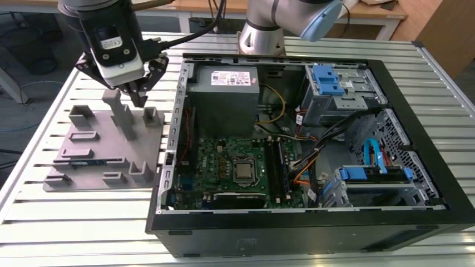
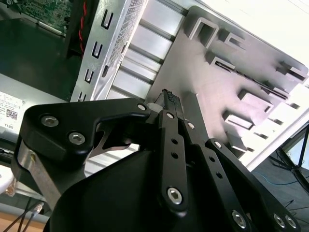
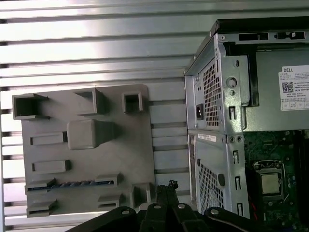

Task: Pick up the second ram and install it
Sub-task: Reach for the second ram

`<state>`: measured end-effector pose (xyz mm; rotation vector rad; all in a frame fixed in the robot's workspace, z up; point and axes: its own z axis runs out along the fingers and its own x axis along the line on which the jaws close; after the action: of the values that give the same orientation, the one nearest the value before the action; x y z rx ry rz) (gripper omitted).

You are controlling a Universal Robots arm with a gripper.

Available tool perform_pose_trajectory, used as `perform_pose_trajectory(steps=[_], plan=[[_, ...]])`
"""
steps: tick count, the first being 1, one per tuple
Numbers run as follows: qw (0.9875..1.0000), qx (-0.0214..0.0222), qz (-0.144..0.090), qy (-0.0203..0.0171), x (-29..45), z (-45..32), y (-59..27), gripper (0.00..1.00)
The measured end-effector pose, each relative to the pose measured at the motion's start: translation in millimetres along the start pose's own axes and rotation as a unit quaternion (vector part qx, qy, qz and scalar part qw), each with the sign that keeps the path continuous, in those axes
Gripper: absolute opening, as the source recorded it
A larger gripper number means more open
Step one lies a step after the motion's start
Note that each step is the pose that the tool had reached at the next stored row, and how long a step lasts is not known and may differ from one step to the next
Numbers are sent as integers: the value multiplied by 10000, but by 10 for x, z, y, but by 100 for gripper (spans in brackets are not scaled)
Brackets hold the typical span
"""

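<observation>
While its fingers stand close together with nothing seen between them, the gripper (image 1: 139, 99) hangs over the far part of the grey holder tray (image 1: 93, 146), just beside its tall upright blocks (image 1: 122, 115). The open computer case (image 1: 312, 236) stands at the exterior view's right. The second ram (image 1: 89, 162) sits on edge in a slot near the tray's front. Its long axis runs across the exterior view, well apart from the gripper.
</observation>
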<state>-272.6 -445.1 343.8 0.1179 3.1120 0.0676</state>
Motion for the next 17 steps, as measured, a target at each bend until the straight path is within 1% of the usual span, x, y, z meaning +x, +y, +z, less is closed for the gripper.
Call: perform_pose_trajectory(steps=[2, 6, 10, 17], plan=[[10000, 1, 0, 0, 24, 9, -6, 11], [10000, 3, -1, -1, 151, 25, -18, 11], [10000, 3, 0, 0, 258, 54, -51, 11], [10000, 3, -1, 0, 502, 118, -145, 11]])
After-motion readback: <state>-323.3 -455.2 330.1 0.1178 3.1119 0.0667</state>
